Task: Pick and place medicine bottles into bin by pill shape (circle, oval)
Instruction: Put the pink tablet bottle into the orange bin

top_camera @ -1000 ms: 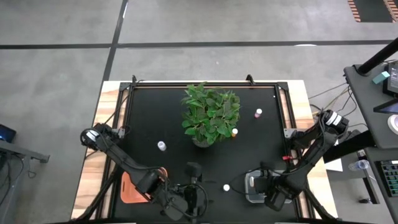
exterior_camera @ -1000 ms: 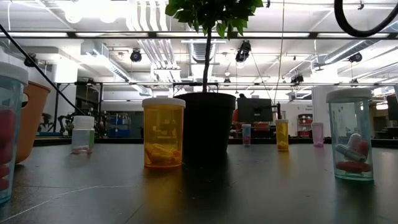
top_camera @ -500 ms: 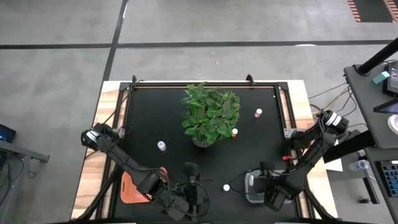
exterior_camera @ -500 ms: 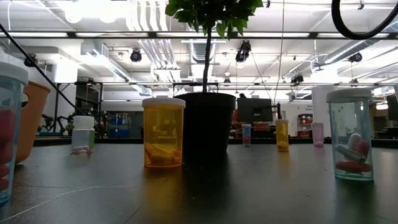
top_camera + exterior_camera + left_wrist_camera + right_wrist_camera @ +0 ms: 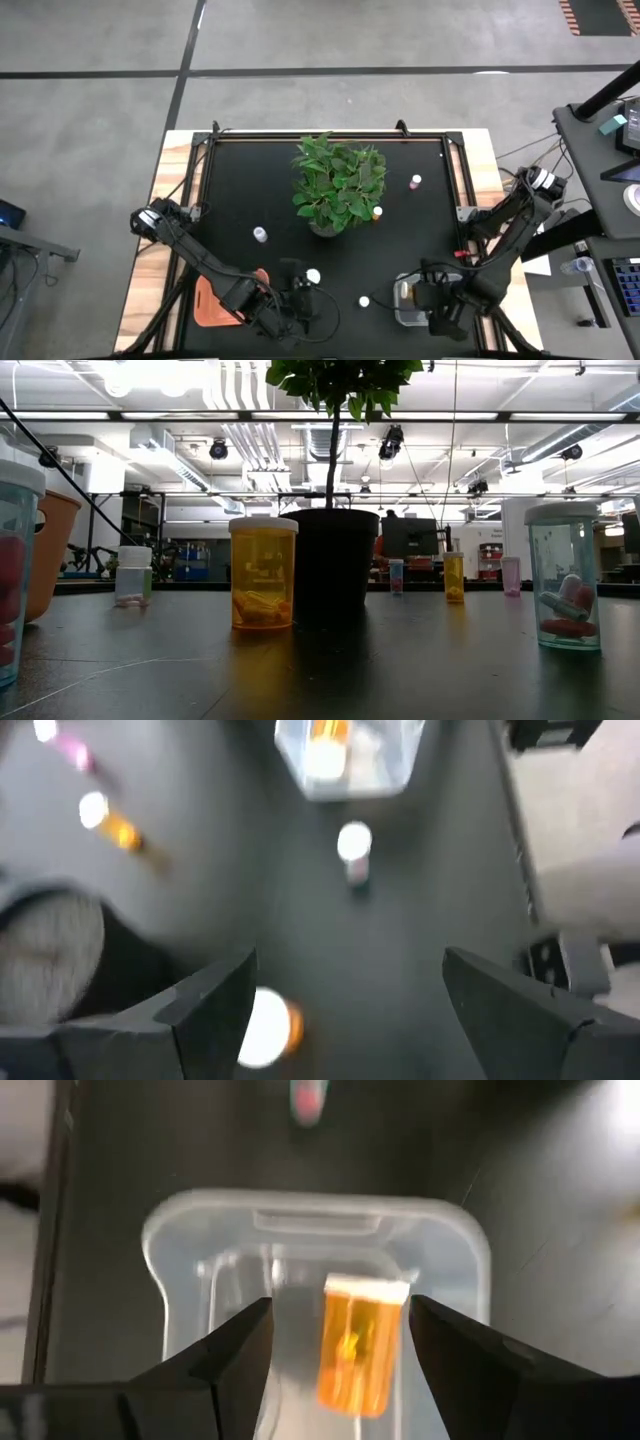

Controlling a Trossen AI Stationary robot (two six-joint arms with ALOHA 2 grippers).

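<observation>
As I read the high view, my left claw (image 5: pixel 297 303) sits at the near edge of the black worktop (image 5: pixel 240 180), just right of the orange bin (image 5: pixel 215 300), with its fingers spread and nothing gripped between them. A white-capped bottle (image 5: pixel 313 275) stands just beside it on the far side; the left wrist view shows the same bottle as a bright cap with an orange body (image 5: pixel 266 1027) between the spread fingers (image 5: pixel 215 1000), though I cannot tell from that blurred picture whether it touches either one.

My right claw (image 5: pixel 440 308) hangs over the clear bin (image 5: pixel 402 300) at the near right. The right wrist view shows its fingers (image 5: pixel 235 1350) parted on either side of an orange bottle (image 5: pixel 356 1342) that lies on its side inside the clear bin (image 5: pixel 180 1240), white cap toward the far wall, apart from both fingers.

Other bottles stand loose on the worktop:
- a small white-capped one (image 5: pixel 364 301) between the two claws, near the clear bin;
- a white one (image 5: pixel 260 235) left of the potted plant (image 5: pixel 338 183);
- an orange one (image 5: pixel 377 212) just right of the plant;
- a pinkish one (image 5: pixel 415 181) farther right and farther off.

The low view shows an orange bottle (image 5: pixel 263 572) upright just beside the dark plant pot (image 5: pixel 332 565), and a clear bottle holding capsules (image 5: pixel 565 576) at the right.
</observation>
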